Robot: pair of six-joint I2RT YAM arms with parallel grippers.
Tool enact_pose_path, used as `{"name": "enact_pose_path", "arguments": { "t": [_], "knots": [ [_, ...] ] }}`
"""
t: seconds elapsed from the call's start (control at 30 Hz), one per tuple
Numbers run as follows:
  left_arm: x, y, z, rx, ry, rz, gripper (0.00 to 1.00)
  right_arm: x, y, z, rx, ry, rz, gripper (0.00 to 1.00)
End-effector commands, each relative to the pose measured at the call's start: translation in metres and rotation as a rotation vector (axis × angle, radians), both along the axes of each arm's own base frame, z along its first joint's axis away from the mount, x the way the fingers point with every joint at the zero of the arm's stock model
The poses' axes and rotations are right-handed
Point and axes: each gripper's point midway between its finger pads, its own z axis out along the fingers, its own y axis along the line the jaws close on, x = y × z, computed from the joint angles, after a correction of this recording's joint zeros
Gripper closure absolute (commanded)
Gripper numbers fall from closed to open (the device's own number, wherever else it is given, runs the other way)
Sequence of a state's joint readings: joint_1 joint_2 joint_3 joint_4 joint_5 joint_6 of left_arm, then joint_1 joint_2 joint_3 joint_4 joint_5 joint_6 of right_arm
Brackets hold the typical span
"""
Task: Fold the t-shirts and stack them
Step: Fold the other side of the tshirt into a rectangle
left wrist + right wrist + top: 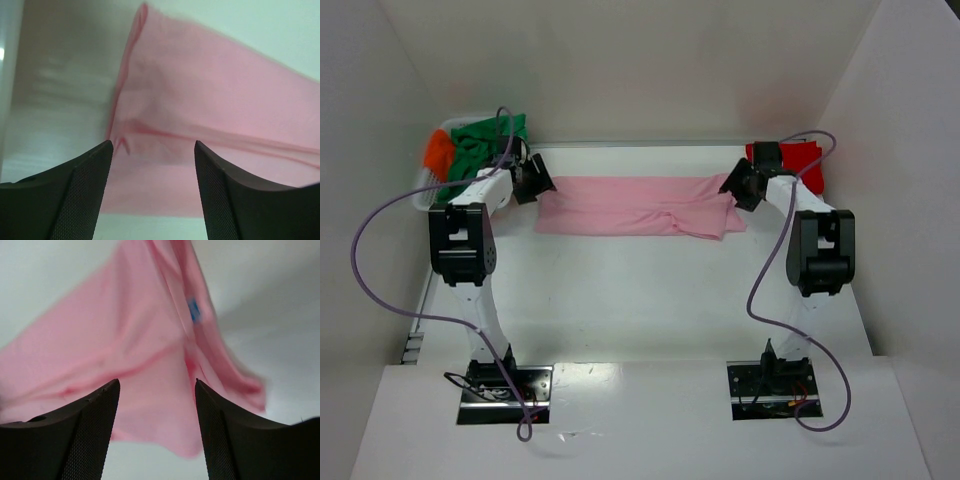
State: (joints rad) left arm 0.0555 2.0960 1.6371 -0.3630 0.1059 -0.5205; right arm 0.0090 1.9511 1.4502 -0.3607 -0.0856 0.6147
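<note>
Right wrist — pink t-shirt [125, 365], blue label [194, 310]

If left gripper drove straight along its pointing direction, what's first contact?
Likely the pink t-shirt: the left gripper, jaws open, points at its near end, nothing in between. Gap unclear.

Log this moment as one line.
pink t-shirt laid as long band | left gripper open at left end | right gripper open at right end | red t-shirt far right | green t-shirt, orange t-shirt far left

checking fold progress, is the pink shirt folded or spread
Folded: the pink shirt lies as a narrow band, layers overlapping at one end.
</note>
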Motion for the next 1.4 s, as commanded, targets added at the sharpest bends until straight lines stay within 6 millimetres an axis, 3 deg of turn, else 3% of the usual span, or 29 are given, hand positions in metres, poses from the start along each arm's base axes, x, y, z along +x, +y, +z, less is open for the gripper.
{"name": "enact_pose_path", "arguments": {
  "t": [0.0, 0.07, 0.27, 0.53, 0.57, 0.63, 0.7, 0.77, 0.87, 1.13, 1.23, 1.37],
  "knots": [
    [-0.012, -0.014, 0.034, -0.012, -0.079, -0.069, 0.26, -0.036, 0.010, 0.016, 0.067, -0.018, 0.038, 0.32],
    [-0.020, -0.019, 0.022, -0.014, -0.049, -0.078, 0.24, -0.048, 0.015, 0.011, 0.092, -0.004, 0.048, 0.34],
    [-0.029, -0.018, 0.016, -0.009, -0.028, -0.072, 0.24, -0.075, 0.017, -0.009, 0.104, 0.047, 0.054, 0.35],
    [-0.033, -0.020, 0.004, -0.021, 0.000, -0.081, 0.26, -0.078, 0.038, -0.028, 0.125, 0.080, 0.108, 0.39],
    [-0.032, -0.018, 0.004, -0.011, 0.001, -0.072, 0.26, -0.079, 0.039, -0.031, 0.132, 0.091, 0.113, 0.46],
    [-0.029, -0.012, 0.006, 0.017, -0.006, -0.050, 0.26, -0.077, 0.040, -0.034, 0.138, 0.091, 0.106, 0.52],
    [-0.031, -0.010, 0.003, 0.051, 0.003, -0.043, 0.27, -0.075, 0.040, -0.035, 0.138, 0.093, 0.106, 0.69],
    [-0.030, -0.002, 0.002, 0.091, 0.005, -0.022, 0.27, -0.073, 0.041, -0.031, 0.145, 0.090, 0.112, 0.77],
    [-0.029, -0.006, 0.004, 0.129, 0.004, -0.028, 0.27, -0.070, 0.044, -0.027, 0.163, 0.083, 0.104, 0.86],
    [-0.022, -0.022, 0.005, 0.160, -0.008, -0.069, 0.27, -0.057, 0.044, -0.008, 0.163, 0.048, 0.107, 0.86],
    [-0.022, -0.021, 0.007, 0.167, -0.008, -0.063, 0.27, -0.069, 0.039, -0.017, 0.137, 0.092, 0.093, 0.62],
    [-0.020, -0.026, 0.010, 0.167, -0.018, -0.072, 0.24, -0.088, 0.031, -0.029, 0.103, 0.141, 0.064, 0.48]
  ]
}}
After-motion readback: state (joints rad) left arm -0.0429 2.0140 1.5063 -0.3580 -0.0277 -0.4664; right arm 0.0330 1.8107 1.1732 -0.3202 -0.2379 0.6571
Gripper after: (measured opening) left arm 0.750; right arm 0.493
